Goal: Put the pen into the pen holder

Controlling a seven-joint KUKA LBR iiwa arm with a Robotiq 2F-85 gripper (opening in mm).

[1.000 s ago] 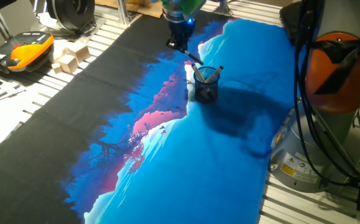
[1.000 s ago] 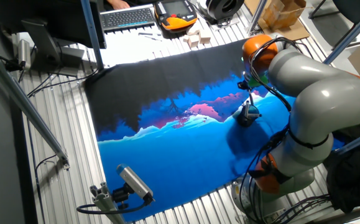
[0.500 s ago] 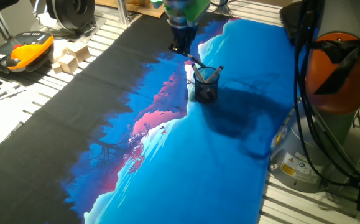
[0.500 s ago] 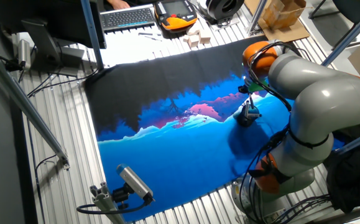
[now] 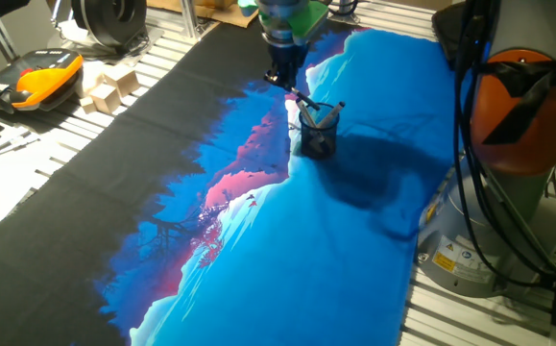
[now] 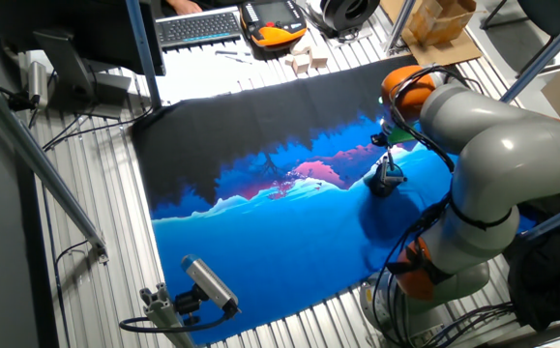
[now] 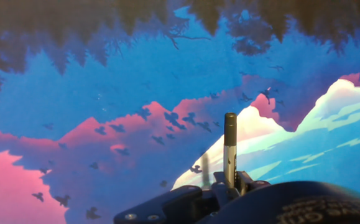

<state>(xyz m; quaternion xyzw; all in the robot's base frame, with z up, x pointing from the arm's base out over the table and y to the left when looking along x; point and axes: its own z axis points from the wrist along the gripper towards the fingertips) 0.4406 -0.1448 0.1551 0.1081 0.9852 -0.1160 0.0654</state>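
Note:
The pen holder (image 5: 318, 133), a small dark wire-mesh cup, stands upright on the blue part of the printed cloth; it also shows in the other fixed view (image 6: 384, 181). Paler pens lean inside it. My gripper (image 5: 286, 81) hangs just behind and left of the cup's rim, shut on the thin dark pen (image 5: 301, 96), which slants down toward the rim. In the hand view the pen (image 7: 230, 146) sticks out straight from between the fingers (image 7: 229, 184) over the cloth. The cup cannot be made out in the hand view.
A blue, pink and black printed cloth (image 5: 258, 221) covers the table. Wooden blocks (image 5: 109, 86) and an orange-black pendant (image 5: 33, 79) lie at the back left. The arm's orange base with cables (image 5: 522, 106) stands at the right. A keyboard (image 6: 200, 26) lies beyond the cloth.
My gripper has moved a little to the right and down toward the cup's rim, with the pen still in it. The cup has not moved.

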